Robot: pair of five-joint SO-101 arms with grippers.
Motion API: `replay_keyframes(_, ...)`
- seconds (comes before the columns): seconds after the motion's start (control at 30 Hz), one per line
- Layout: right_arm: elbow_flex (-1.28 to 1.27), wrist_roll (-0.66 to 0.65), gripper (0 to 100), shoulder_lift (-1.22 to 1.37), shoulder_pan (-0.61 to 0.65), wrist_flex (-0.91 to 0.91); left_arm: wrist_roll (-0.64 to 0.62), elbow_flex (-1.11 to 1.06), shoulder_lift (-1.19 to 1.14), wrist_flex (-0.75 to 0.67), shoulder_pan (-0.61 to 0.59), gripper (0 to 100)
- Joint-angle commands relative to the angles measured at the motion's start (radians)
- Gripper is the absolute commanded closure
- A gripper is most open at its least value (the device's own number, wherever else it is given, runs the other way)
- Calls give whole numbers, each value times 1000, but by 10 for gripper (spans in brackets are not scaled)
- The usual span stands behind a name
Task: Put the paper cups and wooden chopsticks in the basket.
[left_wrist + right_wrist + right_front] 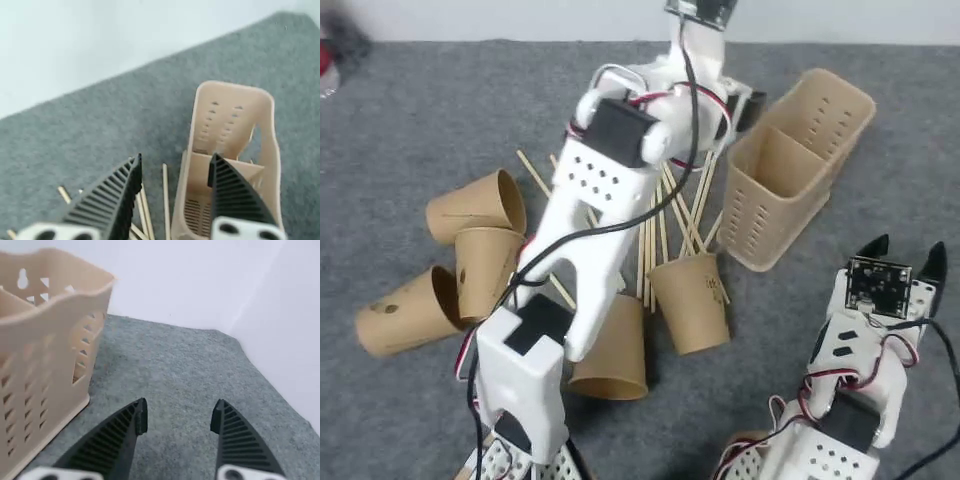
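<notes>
**Both Grippers Open and Unloaded Beside Basket, Cups and Chopsticks on the Mat**

The left gripper [176,160] hung with its black serrated jaws spread wide and nothing between them, at the far end of a long white arm stretched across the grey mat [420,120]. The beige slotted basket [220,115] stood directly below and just ahead of it, one finger over the basket's near compartment. The divider inside split the basket in two.

A loose fan of wooden chopsticks [165,195] lay flat on the mat just beside that basket, under the gripper's other finger and running back beneath the arm. In the high view the same sticks [665,220] spread from the basket's [760,220] near wall back toward the arm's base.

Five paper cups lay tipped on their sides further back from the left gripper [740,105]. Three clustered on the side away from the basket: one [475,205] nearest the sticks, a second [485,270] touching it, a third [400,315] beyond. A fourth [690,300] rested on the ends of the chopsticks, and a fifth [615,355] lay partly hidden under the arm.

The right gripper [908,250] sat low, well apart from the cups, its jaws also parted and bare. From its own wrist camera, the right gripper [180,405] pointed across open mat, with the basket [45,340] upright near it on the left arm's side.
</notes>
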State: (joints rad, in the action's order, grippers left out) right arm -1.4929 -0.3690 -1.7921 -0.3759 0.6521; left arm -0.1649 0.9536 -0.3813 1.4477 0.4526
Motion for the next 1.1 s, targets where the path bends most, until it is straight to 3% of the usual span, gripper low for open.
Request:
replay_keyframes(0.0, 160, -11, 790, 15, 59, 88, 5, 142, 135, 121, -106, 785)
replay_keyframes(0.13, 342, -11, 790, 16, 208, 272, 14, 202, 172, 292, -290, 785)
replay_keyframes(0.23, 443, -18, 790, 30, 329, 367, 61, 131, 190, 313, -416, 790)
replay_keyframes(0.47, 692, -77, 790, 341, 535, 507, 190, -366, 414, 310, -552, 789)
replay_keyframes(0.53, 810, -77, 790, 479, 578, 568, 279, -536, 505, 299, -565, 789)
replay_keyframes(0.63, 991, -83, 790, 690, 639, 662, 377, -754, 646, 258, -571, 790)
replay_keyframes(0.77, 1221, -109, 790, 924, 783, 796, 413, -998, 839, 198, -606, 790)
replay_keyframes(0.9, 1367, -302, 790, 1110, 941, 943, 410, -1280, 1002, 64, -681, 790)
replay_keyframes(1.07, 1455, -523, 790, 1257, 1010, 1027, 376, -1692, 1175, -190, -850, 789)
